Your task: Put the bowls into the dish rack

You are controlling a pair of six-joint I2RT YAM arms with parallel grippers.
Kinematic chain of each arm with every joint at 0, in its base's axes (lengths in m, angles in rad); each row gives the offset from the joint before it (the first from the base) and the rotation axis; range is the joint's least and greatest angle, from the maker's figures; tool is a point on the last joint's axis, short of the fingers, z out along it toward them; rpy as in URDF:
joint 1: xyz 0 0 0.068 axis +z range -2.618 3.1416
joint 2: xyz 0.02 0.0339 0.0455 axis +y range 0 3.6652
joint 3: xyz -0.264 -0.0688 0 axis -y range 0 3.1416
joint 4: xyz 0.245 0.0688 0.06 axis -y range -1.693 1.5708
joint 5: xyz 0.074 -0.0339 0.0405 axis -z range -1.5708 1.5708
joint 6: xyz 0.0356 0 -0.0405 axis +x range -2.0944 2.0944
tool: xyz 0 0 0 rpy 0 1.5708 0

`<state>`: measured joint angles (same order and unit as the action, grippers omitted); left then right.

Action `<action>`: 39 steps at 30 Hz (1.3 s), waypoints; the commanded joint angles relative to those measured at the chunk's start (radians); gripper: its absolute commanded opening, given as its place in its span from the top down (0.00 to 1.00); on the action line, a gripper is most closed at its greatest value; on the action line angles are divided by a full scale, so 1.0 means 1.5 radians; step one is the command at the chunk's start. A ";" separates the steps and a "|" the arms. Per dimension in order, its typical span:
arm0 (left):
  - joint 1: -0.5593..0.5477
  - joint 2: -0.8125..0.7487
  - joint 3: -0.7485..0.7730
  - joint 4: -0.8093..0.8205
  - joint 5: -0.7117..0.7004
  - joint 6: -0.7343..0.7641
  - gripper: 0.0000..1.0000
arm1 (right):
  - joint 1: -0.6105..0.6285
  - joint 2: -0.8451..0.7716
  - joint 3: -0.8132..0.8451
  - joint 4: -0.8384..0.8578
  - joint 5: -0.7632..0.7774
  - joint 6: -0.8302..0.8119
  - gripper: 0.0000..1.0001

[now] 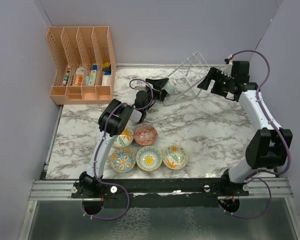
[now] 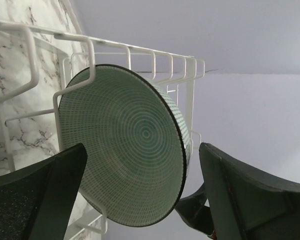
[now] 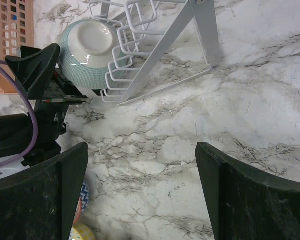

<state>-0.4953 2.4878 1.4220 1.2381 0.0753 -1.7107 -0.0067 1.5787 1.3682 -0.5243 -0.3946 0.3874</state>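
A pale teal bowl (image 2: 130,160) stands on its edge between the prongs at the left end of the white wire dish rack (image 2: 90,55). My left gripper (image 2: 142,150) is open, one finger on each side of the bowl, with a gap showing at the right finger (image 2: 240,190). From above, the left gripper (image 1: 162,87) sits at the teal bowl (image 1: 170,88) and the dish rack (image 1: 190,75). My right gripper (image 1: 209,81) hovers open by the rack's right end with nothing in it, over bare marble (image 3: 140,150). Several patterned bowls sit near the front: red (image 1: 145,134), yellow (image 1: 149,158), blue-orange (image 1: 122,160).
An orange slotted organizer (image 1: 82,62) with small items stands at the back left. Two more bowls, a cream floral one (image 1: 175,156) and one partly under my left arm (image 1: 124,138), are in the front group. Grey walls close in the back and both sides.
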 commanded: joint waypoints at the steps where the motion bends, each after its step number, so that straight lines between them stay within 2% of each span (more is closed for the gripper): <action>1: 0.013 -0.044 -0.015 -0.033 0.049 0.028 0.01 | -0.002 -0.004 0.021 -0.001 0.002 -0.009 0.12; 10: 0.042 -0.124 -0.080 -0.068 0.102 0.078 0.01 | -0.002 -0.020 0.010 -0.002 0.001 -0.013 0.12; 15: 0.056 -0.183 -0.108 -0.131 0.142 0.114 0.01 | -0.002 -0.031 -0.002 0.000 -0.007 -0.011 0.12; 23: 0.067 -0.328 -0.241 -0.207 0.196 0.161 0.01 | -0.002 -0.055 -0.015 0.009 -0.020 -0.006 0.11; 26: 0.067 -0.418 -0.253 -0.342 0.208 0.245 0.01 | -0.002 -0.064 -0.016 0.009 -0.027 -0.001 0.11; 33: 0.057 -0.619 -0.189 -0.804 0.172 0.537 0.01 | -0.002 -0.086 -0.032 0.008 -0.035 0.004 0.11; 36: 0.020 -0.651 -0.123 -1.030 0.107 0.647 0.01 | -0.002 -0.096 -0.046 0.010 -0.037 0.005 0.11; 39: -0.055 -0.676 -0.093 -1.178 0.013 0.694 0.06 | -0.002 -0.102 -0.057 0.014 -0.042 0.006 0.11</action>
<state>-0.4534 1.5135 1.2354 -0.0341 0.2680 -0.8989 -0.0067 1.4635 1.3060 -0.5224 -0.4232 0.3901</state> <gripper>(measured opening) 0.970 0.890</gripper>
